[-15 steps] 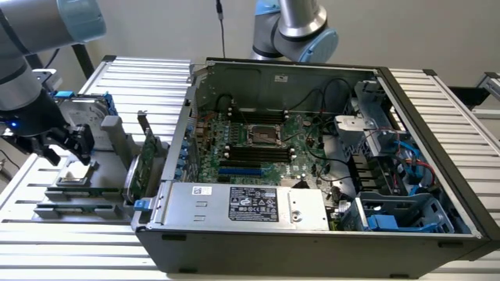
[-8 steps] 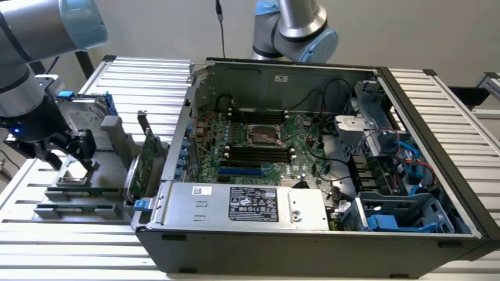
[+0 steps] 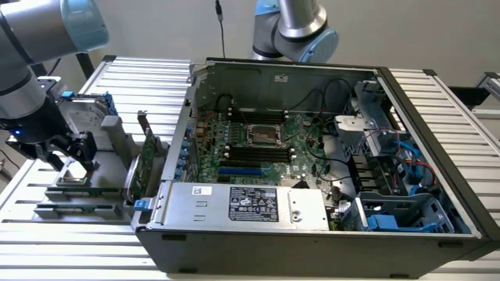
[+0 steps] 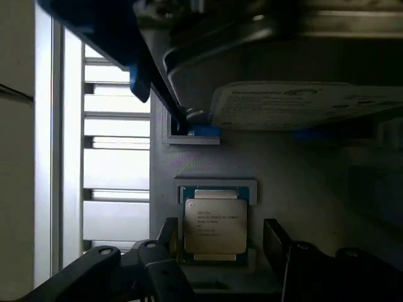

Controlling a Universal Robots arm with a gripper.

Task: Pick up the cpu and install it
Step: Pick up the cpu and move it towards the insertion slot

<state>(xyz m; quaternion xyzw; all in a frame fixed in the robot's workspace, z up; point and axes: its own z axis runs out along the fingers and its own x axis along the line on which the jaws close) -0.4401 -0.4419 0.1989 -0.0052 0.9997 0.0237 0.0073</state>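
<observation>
A slatted metal table (image 3: 70,252) carries a big open computer case (image 3: 312,249). Beside the case, near the table's edge on the exterior view's left, sits a gray holder (image 3: 78,196). The claw (image 3: 72,167) hangs over it, fingers wide apart, gripping nothing. Between them the cpu (image 4: 214,226) lies flat in a square pocket, shiny top up, its slightly longer sides facing the fingers.

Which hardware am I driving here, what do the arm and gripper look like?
The arm is a silver-grey tube with light blue joint caps. Its wrist end is black with a small blue light. The gripper is black, with two flat, angular fingers.
</observation>
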